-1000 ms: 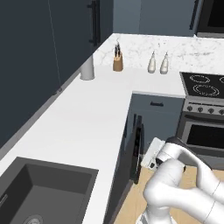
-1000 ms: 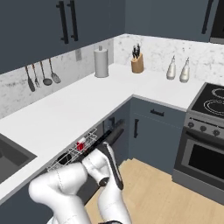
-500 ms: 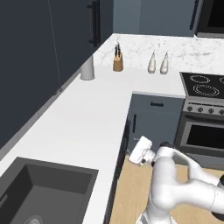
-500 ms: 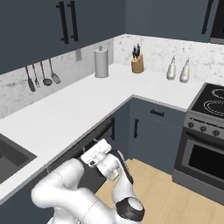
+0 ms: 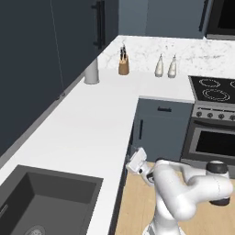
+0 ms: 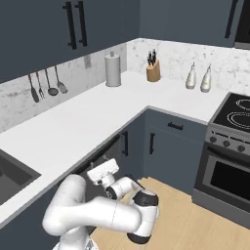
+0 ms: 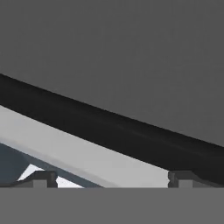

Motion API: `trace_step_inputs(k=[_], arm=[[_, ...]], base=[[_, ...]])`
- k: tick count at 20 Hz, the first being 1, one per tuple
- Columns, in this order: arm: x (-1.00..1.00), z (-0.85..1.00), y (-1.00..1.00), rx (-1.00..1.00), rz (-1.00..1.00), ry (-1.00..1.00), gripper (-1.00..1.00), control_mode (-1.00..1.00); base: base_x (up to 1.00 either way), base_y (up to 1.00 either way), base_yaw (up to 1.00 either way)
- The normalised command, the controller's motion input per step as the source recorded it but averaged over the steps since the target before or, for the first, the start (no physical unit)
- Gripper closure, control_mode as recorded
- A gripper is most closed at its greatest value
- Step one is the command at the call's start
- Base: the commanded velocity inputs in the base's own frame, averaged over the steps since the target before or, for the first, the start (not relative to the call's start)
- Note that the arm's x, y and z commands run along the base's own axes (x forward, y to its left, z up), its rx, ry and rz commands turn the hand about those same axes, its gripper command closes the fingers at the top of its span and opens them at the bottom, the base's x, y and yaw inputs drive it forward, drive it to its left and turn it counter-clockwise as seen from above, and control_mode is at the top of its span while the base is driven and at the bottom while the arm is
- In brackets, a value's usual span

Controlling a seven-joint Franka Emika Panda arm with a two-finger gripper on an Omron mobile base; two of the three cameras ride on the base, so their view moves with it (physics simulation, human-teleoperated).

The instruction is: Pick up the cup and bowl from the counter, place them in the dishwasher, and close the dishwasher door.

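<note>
1. Take the worktop [image 6: 73, 124] as your landmark: a long white marble-look L. It carries a dark inset sink [image 5: 43, 197] at the near end and a grey canister [image 6: 113, 70], a knife block [image 6: 153, 71] and two pale bottles [image 6: 197, 78] at the far end.
2. Under its front edge, between the sink and the inner corner, sits the dishwasher [image 6: 100, 158]. You can see a dark strip there just below the worktop lip. The dishwasher door [image 5: 129, 153] looks nearly up against the unit; whether it is fully shut, you cannot tell.
3. The oven [image 5: 213, 137] stands past the corner cabinets, well apart from the job.
4. The arm is folded low in front of the dishwasher, with the jaws [image 7: 109, 177] below the worktop edge and right at the door. They stand wide apart and hold nothing.
5. In the hand view a flat grey panel lies straight ahead of the jaws, with a dark band and a pale strip crossing at a slant. Judged from this, the door's long edge runs along the worktop front, across the line of the jaws.
6. No cup or bowl stands on the worktop; I judge both are inside the dishwasher, hidden.
7. What remains, by my reading, is a push toward the unit, square to that panel.
</note>
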Motion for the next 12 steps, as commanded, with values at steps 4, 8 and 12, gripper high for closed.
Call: trace_step_inputs(k=[4,8,12], arm=[[0.29,-0.20,0.57,0.37,-0.02,0.00,-1.00,-1.00],[0.17,0.08,0.57,0.08,0.00,0.01,-1.00,-1.00],[0.02,0.10,0.40,-0.07,-0.12,0.08,-1.00,-1.00]], base=[[0.00,0.00,0.00],[0.00,0.00,0.00],[0.00,0.00,0.00]])
